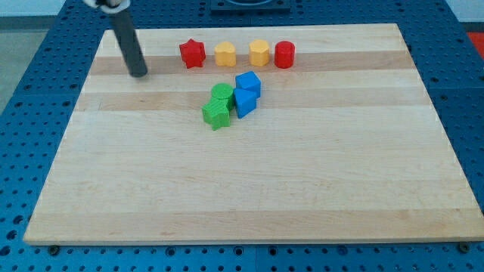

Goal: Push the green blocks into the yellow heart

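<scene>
Two green blocks sit near the board's middle: a green star (216,114) and, just above it and touching, another green block (222,94). The yellow heart (224,54) lies in a row near the view's top, above the green blocks. My tip (139,74) rests on the board at the view's upper left, well to the left of the green blocks and of the row. It touches no block.
The top row holds a red star (192,54), the yellow heart, a yellow hexagon (259,53) and a red cylinder (284,54). Two blue blocks (247,83) (245,101) touch the green blocks on their right. The wooden board (249,189) lies on a blue perforated table.
</scene>
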You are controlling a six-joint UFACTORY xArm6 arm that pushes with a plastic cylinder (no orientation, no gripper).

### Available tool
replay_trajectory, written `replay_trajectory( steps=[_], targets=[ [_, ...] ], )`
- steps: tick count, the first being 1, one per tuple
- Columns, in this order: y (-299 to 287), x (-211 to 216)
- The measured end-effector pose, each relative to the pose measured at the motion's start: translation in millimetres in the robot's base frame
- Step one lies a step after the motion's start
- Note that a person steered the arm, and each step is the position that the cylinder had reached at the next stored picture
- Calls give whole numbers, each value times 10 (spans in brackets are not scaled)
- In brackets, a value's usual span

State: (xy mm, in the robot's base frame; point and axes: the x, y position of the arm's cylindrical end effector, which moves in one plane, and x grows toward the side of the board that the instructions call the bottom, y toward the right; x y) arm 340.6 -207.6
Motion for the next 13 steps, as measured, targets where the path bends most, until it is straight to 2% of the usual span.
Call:
replay_trajectory(
  steps=[1, 2, 3, 4, 6, 9, 10, 11, 12, 13],
  targets=[
    [413, 710],
    [870, 1166],
    [1296, 1320],
    [1487, 1233],
    [1552, 748],
    [2189, 597],
    [2239, 440],
    [2239, 459],
    [1972, 985],
    [1473, 1110]
  ],
)
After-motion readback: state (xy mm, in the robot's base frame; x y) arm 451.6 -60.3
